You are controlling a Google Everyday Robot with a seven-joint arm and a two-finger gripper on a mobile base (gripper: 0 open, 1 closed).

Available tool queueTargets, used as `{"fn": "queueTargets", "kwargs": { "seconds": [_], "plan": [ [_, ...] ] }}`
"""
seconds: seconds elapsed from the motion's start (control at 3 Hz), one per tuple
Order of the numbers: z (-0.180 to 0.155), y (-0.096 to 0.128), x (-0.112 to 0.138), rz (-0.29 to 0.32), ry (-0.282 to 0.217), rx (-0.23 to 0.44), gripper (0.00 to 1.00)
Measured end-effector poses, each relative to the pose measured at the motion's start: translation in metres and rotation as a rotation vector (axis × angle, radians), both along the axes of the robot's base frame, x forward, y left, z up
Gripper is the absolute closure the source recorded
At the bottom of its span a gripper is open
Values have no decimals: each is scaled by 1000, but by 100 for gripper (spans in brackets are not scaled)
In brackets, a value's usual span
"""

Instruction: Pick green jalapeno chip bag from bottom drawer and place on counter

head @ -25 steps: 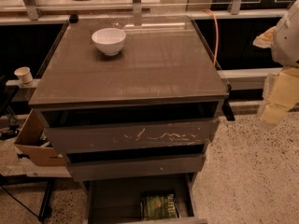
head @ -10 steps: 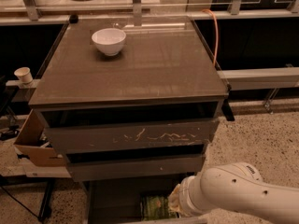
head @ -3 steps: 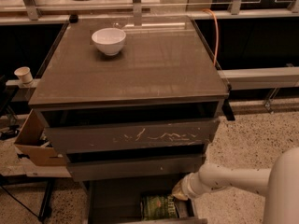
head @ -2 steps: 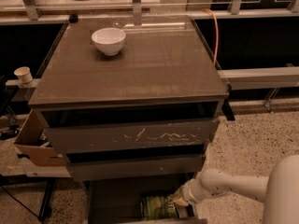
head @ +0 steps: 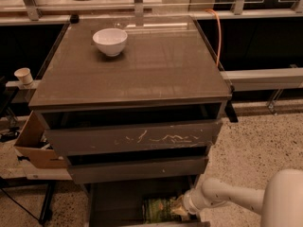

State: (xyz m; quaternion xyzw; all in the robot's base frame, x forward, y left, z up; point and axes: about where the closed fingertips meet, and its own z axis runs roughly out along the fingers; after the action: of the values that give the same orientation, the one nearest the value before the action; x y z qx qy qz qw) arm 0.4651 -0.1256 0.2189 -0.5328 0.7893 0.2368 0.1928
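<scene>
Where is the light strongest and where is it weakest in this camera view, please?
In the camera view, glare streaks the far edge of the glossy grey-brown counter behind the white bowl; the dark grey bottom drawer lies in deep shadow, dimming the crinkly green jalapeno chip bag; the end effector sits at that bag's right edge.
</scene>
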Motion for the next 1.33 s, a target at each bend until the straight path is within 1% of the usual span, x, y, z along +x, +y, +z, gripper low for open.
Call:
{"fn": "queueTargets", "kwargs": {
  "seconds": [0.33,0.67,1.0,1.33],
  "plan": [
    [-11,11,7,11,-8,28,19],
    [-21,22,12,28,-15,38,1],
    [-28,24,15,29,-13,35,1],
    [-37,25,20,23,-2,27,20]
  ]
}}
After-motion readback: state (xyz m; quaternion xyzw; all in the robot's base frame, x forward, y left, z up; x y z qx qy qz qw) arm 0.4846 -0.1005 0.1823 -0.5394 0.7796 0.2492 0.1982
